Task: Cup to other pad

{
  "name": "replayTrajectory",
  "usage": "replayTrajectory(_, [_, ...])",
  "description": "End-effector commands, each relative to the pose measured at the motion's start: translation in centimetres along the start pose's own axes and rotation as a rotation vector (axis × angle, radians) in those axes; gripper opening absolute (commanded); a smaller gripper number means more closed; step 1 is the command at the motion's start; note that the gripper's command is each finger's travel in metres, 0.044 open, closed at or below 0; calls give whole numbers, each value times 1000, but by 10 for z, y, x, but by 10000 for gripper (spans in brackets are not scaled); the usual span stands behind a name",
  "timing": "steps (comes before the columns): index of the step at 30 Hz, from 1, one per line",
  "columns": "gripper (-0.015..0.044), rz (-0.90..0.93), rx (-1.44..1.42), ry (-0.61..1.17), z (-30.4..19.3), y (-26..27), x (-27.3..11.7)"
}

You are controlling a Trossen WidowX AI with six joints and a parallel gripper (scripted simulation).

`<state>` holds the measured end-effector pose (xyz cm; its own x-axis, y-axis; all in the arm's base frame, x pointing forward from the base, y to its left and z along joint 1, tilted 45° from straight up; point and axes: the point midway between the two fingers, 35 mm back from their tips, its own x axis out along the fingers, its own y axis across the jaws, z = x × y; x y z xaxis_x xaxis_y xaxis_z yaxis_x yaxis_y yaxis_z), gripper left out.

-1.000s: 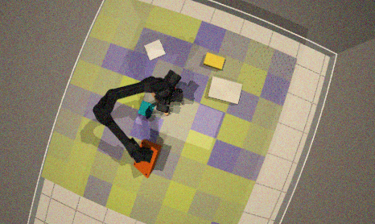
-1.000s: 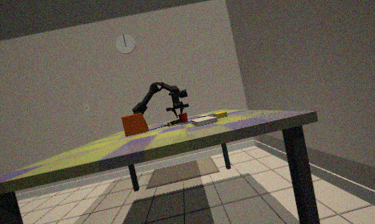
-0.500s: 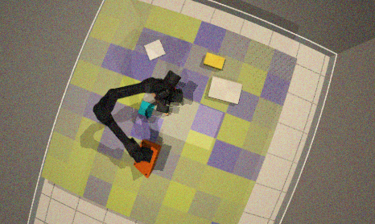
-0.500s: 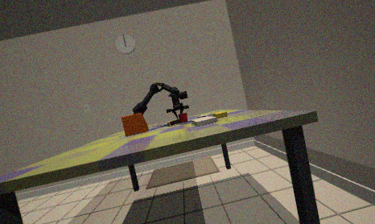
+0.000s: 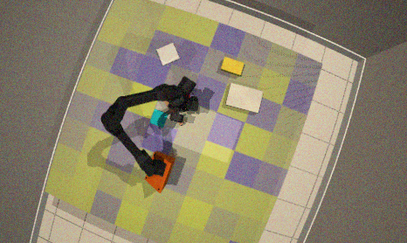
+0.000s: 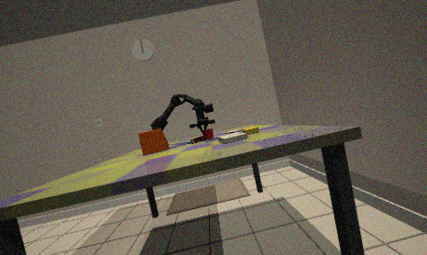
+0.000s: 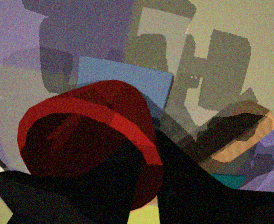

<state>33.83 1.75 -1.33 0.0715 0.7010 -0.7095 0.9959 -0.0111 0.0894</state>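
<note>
The red cup (image 6: 209,134) (image 7: 80,106) stands over the blue pad (image 7: 138,77); it looks upright in the exterior view. Its inside is dark and largely covered by a finger in the wrist view, and no marbles show there. My gripper (image 6: 204,135) (image 7: 149,135) is low at the cup, with one finger inside the rim and the other outside, shut on the cup's wall. In the top view the arm hides most of the cup and the blue pad. A flat white square (image 5: 168,53) lies farther back left; it may be the other pad.
A tan block with a dark top (image 7: 245,145) lies close beside the cup and outer finger. A teal block (image 5: 158,118) is nearby. A white box (image 5: 244,98) (image 6: 233,137) and a yellow box (image 5: 232,65) (image 6: 250,130) stand to the right in the top view.
</note>
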Motion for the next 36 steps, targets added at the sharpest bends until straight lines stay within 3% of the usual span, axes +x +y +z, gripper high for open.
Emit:
replayTrajectory(1, [0,-1,-1,0,0,0,0])
replayTrajectory(19, [0,1,5,2,0,-3,-56])
replayTrajectory(36, [0,0,9,8,-1,-5,-54])
